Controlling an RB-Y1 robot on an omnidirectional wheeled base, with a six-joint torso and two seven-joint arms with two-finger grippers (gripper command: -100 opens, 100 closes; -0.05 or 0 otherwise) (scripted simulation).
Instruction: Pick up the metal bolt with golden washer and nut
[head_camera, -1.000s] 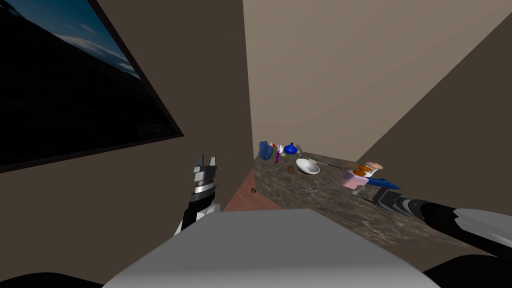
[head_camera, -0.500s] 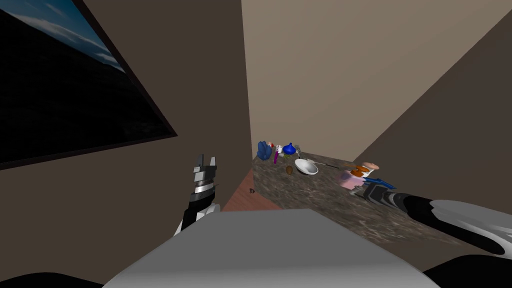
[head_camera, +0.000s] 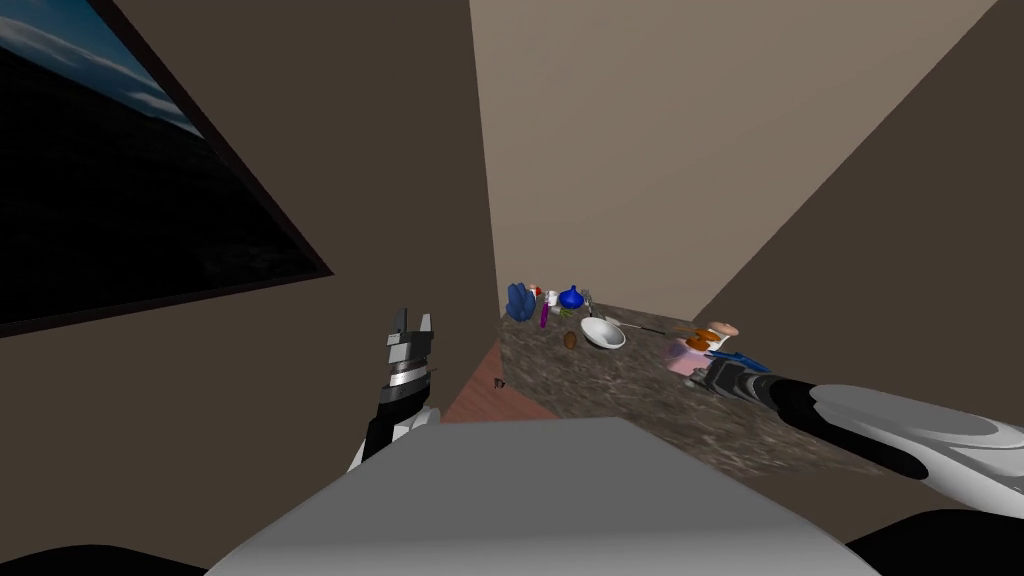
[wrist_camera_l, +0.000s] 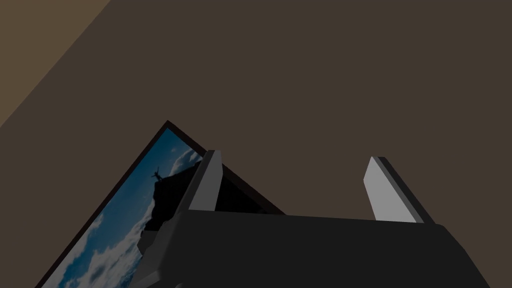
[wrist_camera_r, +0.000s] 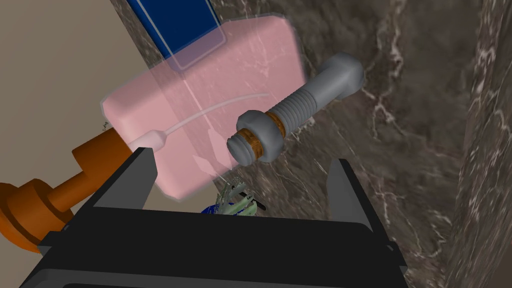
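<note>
Bolt (wrist_camera_r: 300, 107) nut-end betw. spread tips of right gripper (wrist_camera_r: 242, 160), untouched.

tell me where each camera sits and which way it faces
Head view: on the head, looking steeply down and forward at the dark marbled counter; the left end effector is raised on the left, the right end effector is at the pink bottle.
Left wrist view: on the left hand, aimed away from the counter; its fingers stand open.
Right wrist view: on the right hand, looking along open fingers at the bolt lying on the counter beside the bottle.
Shared: head and right wrist views both show the counter and pink bottle.
</note>
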